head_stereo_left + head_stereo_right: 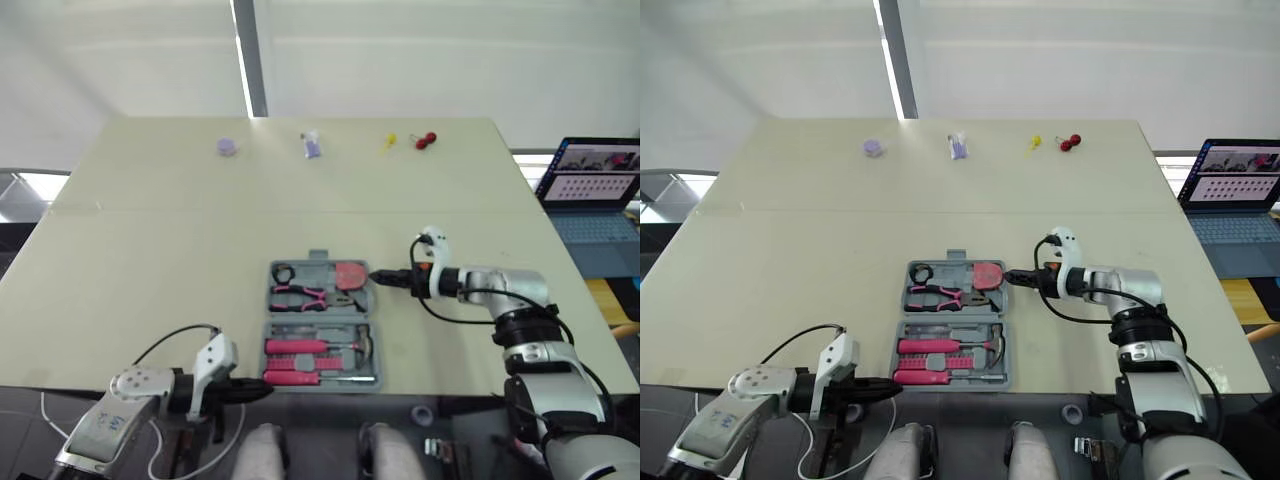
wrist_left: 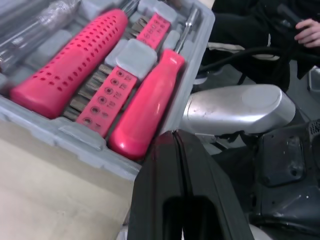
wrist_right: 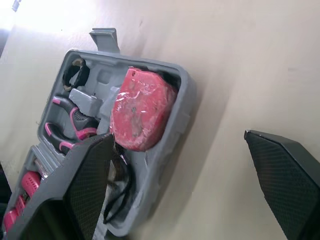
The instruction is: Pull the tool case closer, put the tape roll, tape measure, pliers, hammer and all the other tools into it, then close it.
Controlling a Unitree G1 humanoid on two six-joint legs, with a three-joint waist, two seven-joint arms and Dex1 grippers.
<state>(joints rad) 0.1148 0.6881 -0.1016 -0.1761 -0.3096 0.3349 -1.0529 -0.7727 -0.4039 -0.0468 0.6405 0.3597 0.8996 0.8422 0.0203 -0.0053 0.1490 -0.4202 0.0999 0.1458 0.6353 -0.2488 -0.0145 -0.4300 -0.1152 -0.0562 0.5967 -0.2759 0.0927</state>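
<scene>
Left gripper closed, empty, beside tool case; right gripper spread wide, empty; advise seating case rim fully before folding.

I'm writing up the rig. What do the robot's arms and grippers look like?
The left arm and right arm are silver-grey; the right shows black joints. Each wrist carries a white housing and a looping black cable; the right's has an orange mark. The left gripper and right gripper have black fingers; the right's pads are cross-hatched.

Open laptop beside beige table
</scene>
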